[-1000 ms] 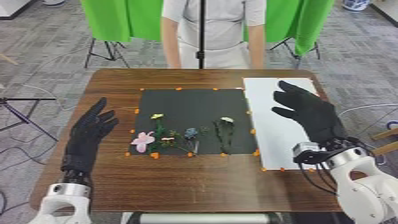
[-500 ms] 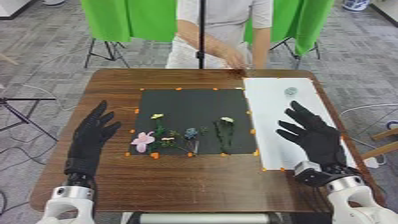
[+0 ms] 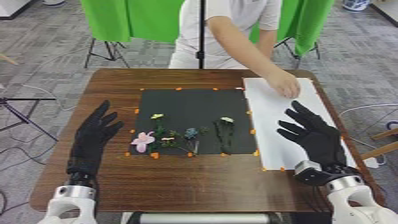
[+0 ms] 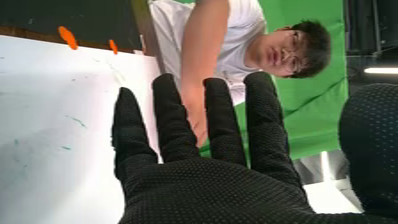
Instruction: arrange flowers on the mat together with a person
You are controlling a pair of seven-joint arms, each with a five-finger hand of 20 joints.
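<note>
Flowers (image 3: pixel 191 133) are laid on the black mat (image 3: pixel 182 104), between the two hands. The pink flower (image 3: pixel 142 142) is placed nearer to the left hand (image 3: pixel 93 136), and the pale flower (image 3: pixel 227 119) nearer to the right hand (image 3: pixel 313 139). By the right hand nothing is held; it is kept wide, with fingers straight and spread, over the white sheet (image 3: pixel 274 115). By the left hand also nothing is held, and its fingers are extended.

Just beyond the right fingertips, the person's hand (image 3: pixel 282 84) is lowered to the sheet; whether something is held by it cannot be told. If the right hand is advanced before this space is freed, the person's fingers could be bumped. If it is swept low to its left, thin stems could be caught by the glove and the flowers dragged out of their arrangement.
</note>
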